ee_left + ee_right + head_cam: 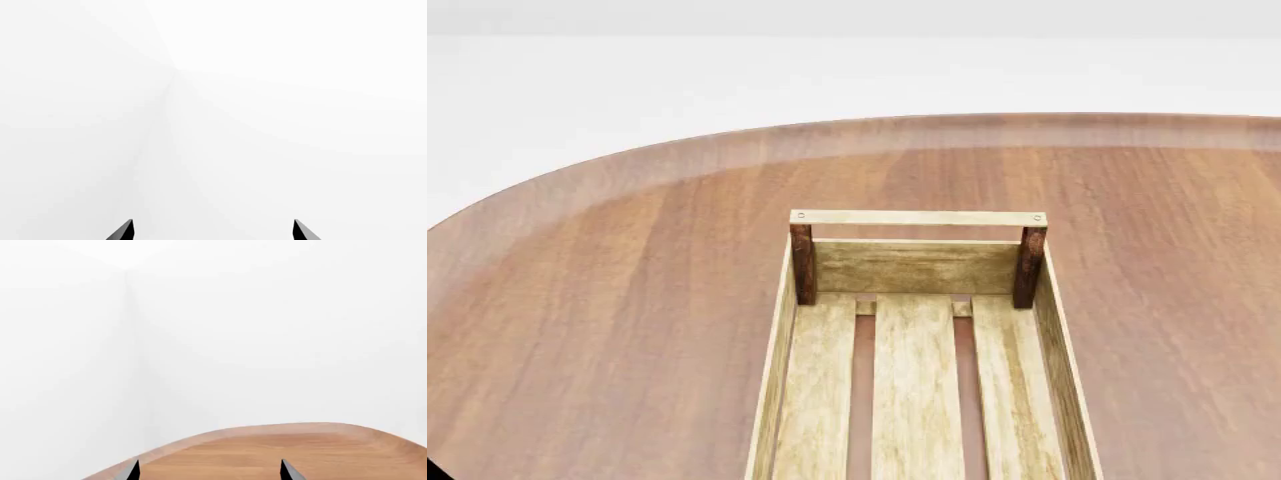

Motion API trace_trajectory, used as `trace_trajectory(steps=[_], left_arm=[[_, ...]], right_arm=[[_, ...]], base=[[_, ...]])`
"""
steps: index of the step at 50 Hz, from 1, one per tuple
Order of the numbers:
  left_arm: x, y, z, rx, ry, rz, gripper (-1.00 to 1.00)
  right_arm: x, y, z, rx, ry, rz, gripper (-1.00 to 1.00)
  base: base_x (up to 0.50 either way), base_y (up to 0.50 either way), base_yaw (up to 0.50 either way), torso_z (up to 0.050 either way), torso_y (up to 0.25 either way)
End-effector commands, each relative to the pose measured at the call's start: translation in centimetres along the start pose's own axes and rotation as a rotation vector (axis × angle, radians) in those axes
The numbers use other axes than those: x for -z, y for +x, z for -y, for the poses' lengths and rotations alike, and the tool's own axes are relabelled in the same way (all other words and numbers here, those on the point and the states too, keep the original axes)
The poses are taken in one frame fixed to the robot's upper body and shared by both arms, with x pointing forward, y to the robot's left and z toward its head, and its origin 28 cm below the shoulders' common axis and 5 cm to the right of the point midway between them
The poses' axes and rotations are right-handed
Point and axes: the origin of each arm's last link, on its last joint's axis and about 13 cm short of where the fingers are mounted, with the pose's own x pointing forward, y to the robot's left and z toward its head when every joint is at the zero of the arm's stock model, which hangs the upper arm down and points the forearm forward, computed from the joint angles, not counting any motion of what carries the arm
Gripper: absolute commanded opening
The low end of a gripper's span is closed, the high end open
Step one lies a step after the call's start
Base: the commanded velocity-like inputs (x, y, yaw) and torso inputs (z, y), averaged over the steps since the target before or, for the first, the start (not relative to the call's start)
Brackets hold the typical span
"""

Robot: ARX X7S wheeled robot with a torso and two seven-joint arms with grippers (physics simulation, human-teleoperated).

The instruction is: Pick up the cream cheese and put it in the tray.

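Observation:
The tray point(794, 300) is a long light-wood crate with a slatted bottom and dark brown corner posts under a top rail; it lies on the table, running from the middle toward the near edge of the head view, and nothing lies in its visible part. The cream cheese is not in view in any frame. My left gripper point(213, 231) is open and empty, its dark fingertips point(127, 231) wide apart against white walls. My right gripper point(210, 471) is open and empty above the table's edge. Only a dark bit of my left gripper shows in the head view, at the bottom left corner.
The round brown wooden table point(601, 300) fills most of the head view; its curved far edge meets a white floor. The right wrist view shows the table's rim point(200, 437) against white walls.

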Motion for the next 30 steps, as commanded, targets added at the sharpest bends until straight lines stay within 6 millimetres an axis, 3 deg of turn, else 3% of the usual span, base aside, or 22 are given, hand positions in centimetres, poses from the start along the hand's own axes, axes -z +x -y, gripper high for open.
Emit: trace_trajectory(steps=[1, 14, 30], left_arm=[[-0.2, -0.1, 0.0, -0.001, -0.003, 0.005, 1.00], [-0.2, -0.1, 0.0, 0.002, -0.003, 0.004, 1.00], [-0.3, 0.0, 0.0, -0.001, -0.004, 0.008, 1.00]], right_arm=[[1.3, 0.8, 0.9, 0.131, -0.068, -0.057, 1.00], [2.0, 1.4, 2.0, 0.273, -0.183, -0.106, 1.00], [2.7, 1.4, 2.5, 0.326, -0.249, -0.117, 1.00]], base=[[0.00, 0.00, 0.00, 0.000, 0.000], [0.00, 0.00, 0.00, 0.000, 0.000], [0.00, 0.00, 0.00, 0.000, 0.000]])
